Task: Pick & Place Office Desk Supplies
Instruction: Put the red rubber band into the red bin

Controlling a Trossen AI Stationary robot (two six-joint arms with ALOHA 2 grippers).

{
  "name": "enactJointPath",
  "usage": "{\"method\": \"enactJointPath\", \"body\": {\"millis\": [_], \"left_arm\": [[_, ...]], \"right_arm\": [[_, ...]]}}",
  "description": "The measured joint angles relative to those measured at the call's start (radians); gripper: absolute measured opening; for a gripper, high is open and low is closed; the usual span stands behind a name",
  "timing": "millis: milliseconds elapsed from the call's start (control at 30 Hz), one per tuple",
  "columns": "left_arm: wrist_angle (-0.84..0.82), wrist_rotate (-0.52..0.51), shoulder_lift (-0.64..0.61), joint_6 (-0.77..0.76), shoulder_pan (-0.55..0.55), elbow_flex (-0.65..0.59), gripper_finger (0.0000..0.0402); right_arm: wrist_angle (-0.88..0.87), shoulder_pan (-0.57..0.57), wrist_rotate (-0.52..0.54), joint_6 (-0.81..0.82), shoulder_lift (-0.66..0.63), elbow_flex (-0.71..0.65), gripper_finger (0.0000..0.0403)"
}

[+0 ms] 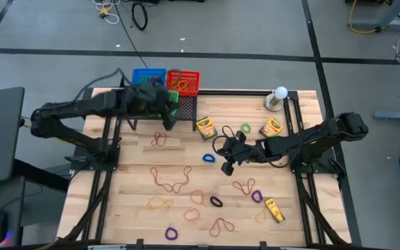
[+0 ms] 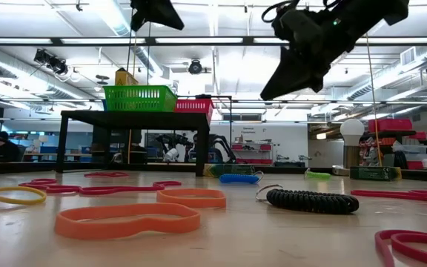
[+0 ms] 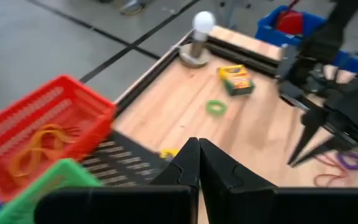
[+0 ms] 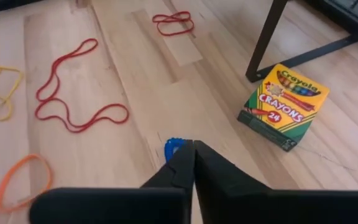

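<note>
Yellow crayon box [image 4: 283, 107] lies flat, its printed face up, corners scuffed

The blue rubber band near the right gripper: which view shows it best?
The high view: the blue rubber band lies fully visible on the table. The low view shows it edge-on; the right wrist view, partly hidden by fingers; the left wrist view, nothing.

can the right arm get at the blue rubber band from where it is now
Probably yes. The right end effector hangs shut above the table, right by the blue rubber band, which peeks out beside its closed fingertips in the wrist view. Nothing lies between them; it would need to open first.
</note>
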Motion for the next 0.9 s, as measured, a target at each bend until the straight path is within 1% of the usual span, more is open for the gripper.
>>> {"method": "enactJointPath", "body": {"millis": [67,200,300,400,500,567,633,733,800,900], "left_arm": [[0.084,-0.021,0.000,-0.034,-0.047,-0.067,0.0006],[0.293,-0.033,0.000,-0.086,-0.126,-0.222,0.0006],[0.427,-0.031,0.000,-0.115,-0.161,-0.334,0.0006],[0.595,-0.032,0.000,-0.097,-0.183,-0.440,0.0006],[0.763,-0.032,0.000,-0.049,-0.194,-0.535,0.0006],[0.855,-0.029,0.000,-0.034,-0.198,-0.593,0.0006],[0.934,-0.004,0.000,-0.033,-0.199,-0.643,0.0006],[0.986,0.027,0.000,-0.036,-0.198,-0.689,0.0006],[0.965,0.025,0.000,-0.062,-0.197,-0.701,0.0007],[0.931,0.022,0.001,-0.079,-0.196,-0.702,0.0009]], "right_arm": [[-0.013,0.000,0.001,-0.004,-0.022,0.000,0.0007],[-0.078,-0.001,0.002,-0.020,-0.066,0.000,0.0018],[-0.175,-0.001,0.002,-0.006,-0.091,0.000,0.0011],[-0.278,0.000,0.002,0.049,-0.098,0.000,0.0004],[-0.341,0.014,0.000,0.126,-0.098,0.000,0.0008],[-0.382,0.029,-0.017,0.184,-0.098,0.007,0.0007],[-0.456,0.049,-0.047,0.242,-0.098,0.038,0.0004],[-0.610,0.092,-0.065,0.321,-0.097,0.104,0.0005],[-0.717,0.120,-0.065,0.382,-0.097,0.147,0.0005],[-0.807,0.164,-0.077,0.459,-0.097,0.184,0.0007]]}}
